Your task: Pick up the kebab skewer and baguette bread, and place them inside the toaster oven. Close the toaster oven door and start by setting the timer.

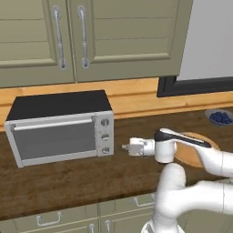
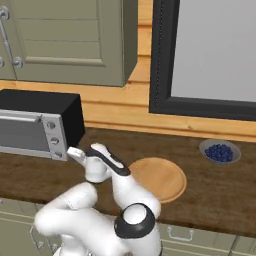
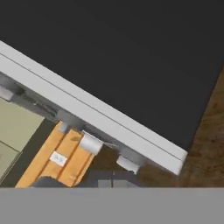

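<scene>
The white arm's two-finger gripper (image 1: 124, 147) hangs level over the dark wooden counter (image 1: 68, 175), pointing at the knob panel of the boxy silver-grey toaster oven (image 1: 59, 129) just ahead. How wide its fingers stand cannot be told. The glass-fronted oven door (image 1: 57, 139) is closed, beyond the gripper.

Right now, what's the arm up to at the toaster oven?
The arm's hand is reaching at the knob panel on the right side of the toaster oven, level with the lowest knob. The oven door is closed. A round wooden board and a small bowl of blueberries sit on the counter to the right. Whether the fingers are open or touching a knob can't be told.
</scene>
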### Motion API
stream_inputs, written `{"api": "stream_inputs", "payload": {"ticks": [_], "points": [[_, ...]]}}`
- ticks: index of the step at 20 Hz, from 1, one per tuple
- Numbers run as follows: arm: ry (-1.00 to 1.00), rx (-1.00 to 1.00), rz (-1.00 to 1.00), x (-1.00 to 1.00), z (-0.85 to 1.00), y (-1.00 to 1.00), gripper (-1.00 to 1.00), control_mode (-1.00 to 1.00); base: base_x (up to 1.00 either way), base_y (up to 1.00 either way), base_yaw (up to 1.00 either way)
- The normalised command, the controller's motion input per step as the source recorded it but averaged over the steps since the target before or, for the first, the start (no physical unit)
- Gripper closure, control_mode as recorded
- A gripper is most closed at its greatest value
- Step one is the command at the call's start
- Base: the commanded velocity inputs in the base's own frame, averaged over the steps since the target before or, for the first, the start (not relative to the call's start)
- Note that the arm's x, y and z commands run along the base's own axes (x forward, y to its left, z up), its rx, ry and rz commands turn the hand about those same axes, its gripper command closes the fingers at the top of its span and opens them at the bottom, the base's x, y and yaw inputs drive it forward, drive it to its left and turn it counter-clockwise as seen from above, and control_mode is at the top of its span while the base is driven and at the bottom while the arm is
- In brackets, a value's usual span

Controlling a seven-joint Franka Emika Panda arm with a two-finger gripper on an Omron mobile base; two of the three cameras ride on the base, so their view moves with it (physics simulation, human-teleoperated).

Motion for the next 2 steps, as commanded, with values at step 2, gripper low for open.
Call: {"api": "stream_inputs", "payload": {"ticks": [2], "points": [[-0.07, 0.22, 0.0, -0.41, 0.0, -0.6, 1.0, -1.0, 0.0, 0.0, 0.0]]}}
